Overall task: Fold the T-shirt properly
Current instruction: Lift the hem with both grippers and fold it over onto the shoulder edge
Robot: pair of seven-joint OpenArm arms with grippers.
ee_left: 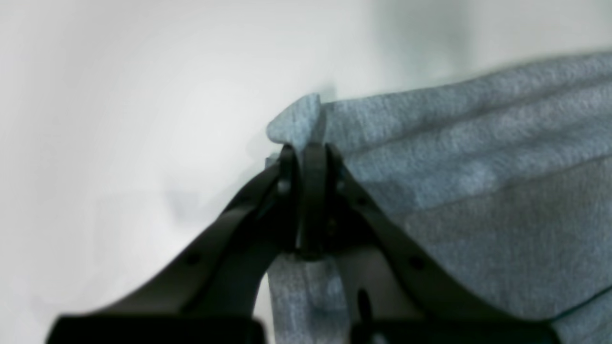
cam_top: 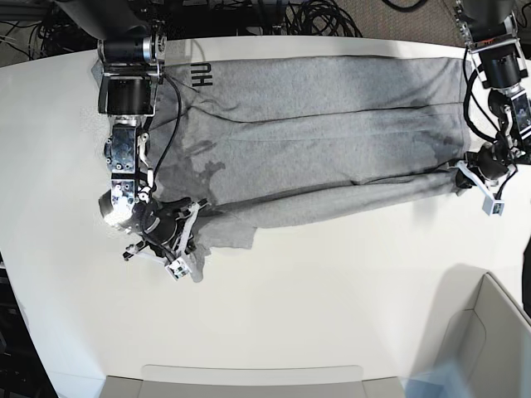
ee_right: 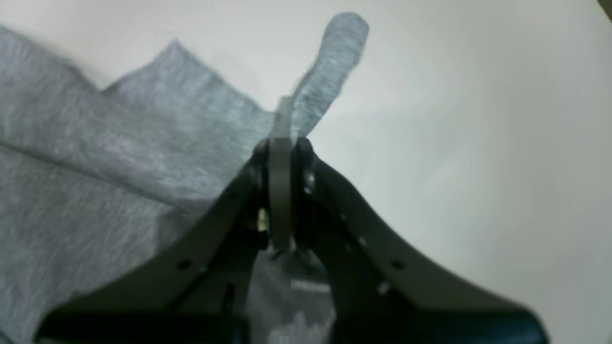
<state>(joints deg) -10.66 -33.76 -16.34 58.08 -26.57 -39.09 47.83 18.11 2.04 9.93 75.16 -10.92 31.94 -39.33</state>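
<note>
The heather-grey T-shirt (cam_top: 315,141) lies spread across the far half of the white table (cam_top: 332,290), plain side mostly up, with a bit of black lettering (cam_top: 200,76) at its far left. My right gripper (cam_top: 189,240) is shut on the shirt's near left corner; the right wrist view shows the jaws pinching a fold (ee_right: 279,143), with a tab of cloth (ee_right: 330,67) sticking out past them. My left gripper (cam_top: 460,174) is shut on the shirt's near right corner; the left wrist view shows the pinched cloth (ee_left: 311,148) and the shirt (ee_left: 478,167) stretching away to the right.
A light grey bin (cam_top: 489,340) stands at the near right corner of the table. A pale tray edge (cam_top: 249,377) runs along the front. Black cables (cam_top: 315,16) lie beyond the far edge.
</note>
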